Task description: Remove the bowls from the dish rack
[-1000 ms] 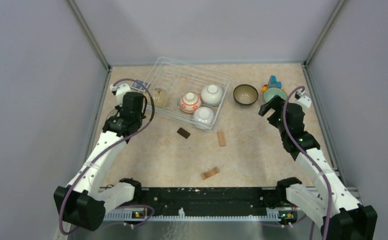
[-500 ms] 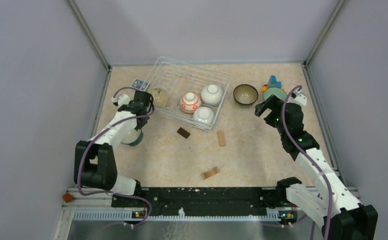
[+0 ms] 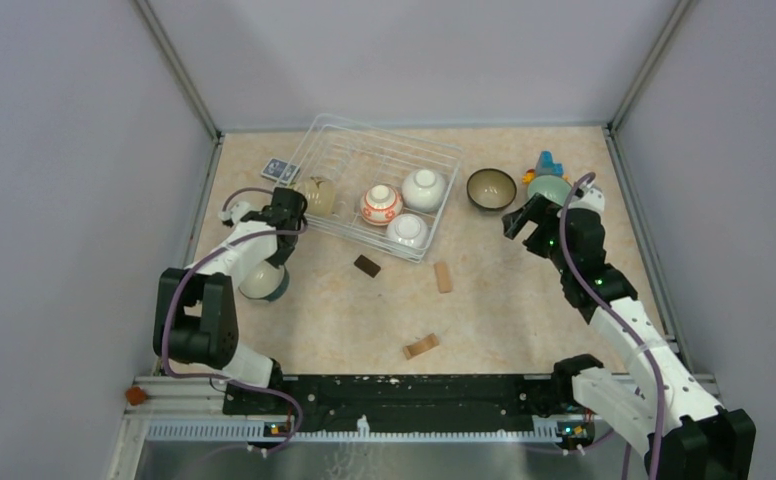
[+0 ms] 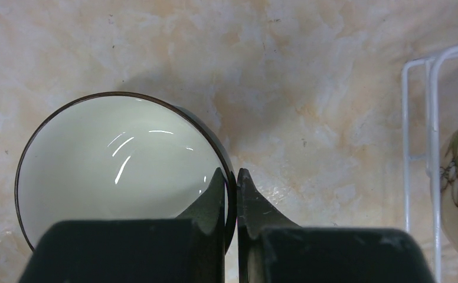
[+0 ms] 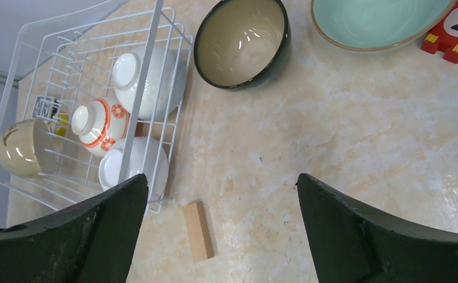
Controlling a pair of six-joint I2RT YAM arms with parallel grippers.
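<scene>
Seven round bowls (image 3: 423, 189), white wire-grid rack (image 3: 354, 160)

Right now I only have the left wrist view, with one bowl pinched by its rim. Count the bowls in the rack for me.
Observer: Four bowls sit in the dish rack: a beige bowl, an orange-patterned bowl, a far white bowl and a near white bowl.
Operator: Tell me what is already out on the right.
Observer: A dark bowl and a pale green bowl stand on the table, right of the rack.
Operator: Report the right arm.
Observer: The right arm hovers near the dark bowl, its jaws wide open and empty.
</scene>
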